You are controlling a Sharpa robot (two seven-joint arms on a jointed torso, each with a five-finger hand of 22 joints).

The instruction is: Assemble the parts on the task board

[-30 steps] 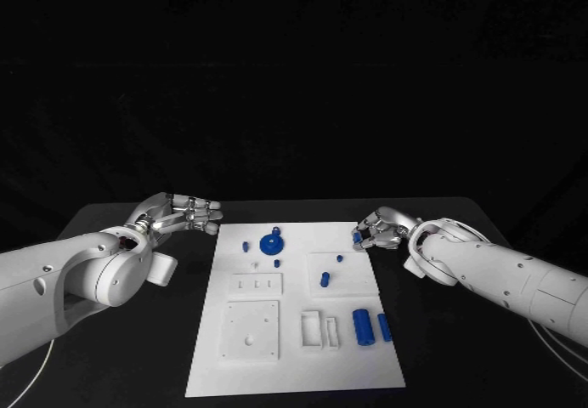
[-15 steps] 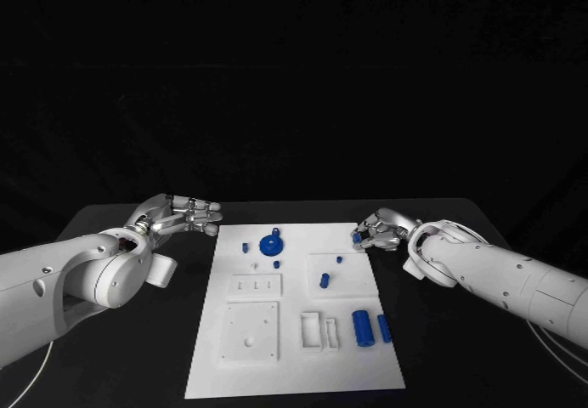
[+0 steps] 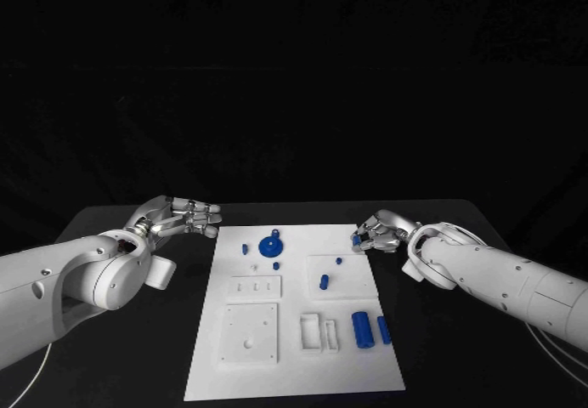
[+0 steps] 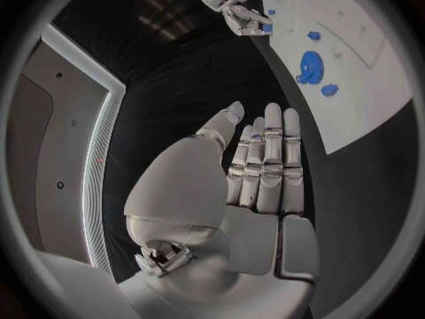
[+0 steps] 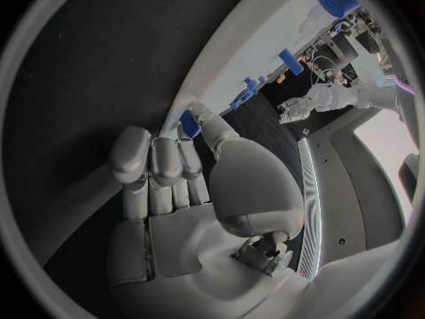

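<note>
The white task board (image 3: pixel 294 357) lies lengthwise in the middle of the table. On it are a round blue part (image 3: pixel 272 246), a small blue peg (image 3: pixel 325 280) and two blue cylinders (image 3: pixel 362 327) side by side. My right hand (image 3: pixel 382 231) hovers at the board's far right edge and pinches a small blue part (image 3: pixel 358 241) between thumb and finger; the right wrist view has that small blue part (image 5: pixel 188 125) at the fingertips. My left hand (image 3: pixel 182 218) hangs left of the board's far corner, fingers (image 4: pixel 265 156) straight and holding nothing.
The board carries raised white blocks, a square plate (image 3: pixel 251 331) and a slotted block (image 3: pixel 319 330) near its front half. Bare black table (image 3: pixel 466 357) lies on both sides of the board.
</note>
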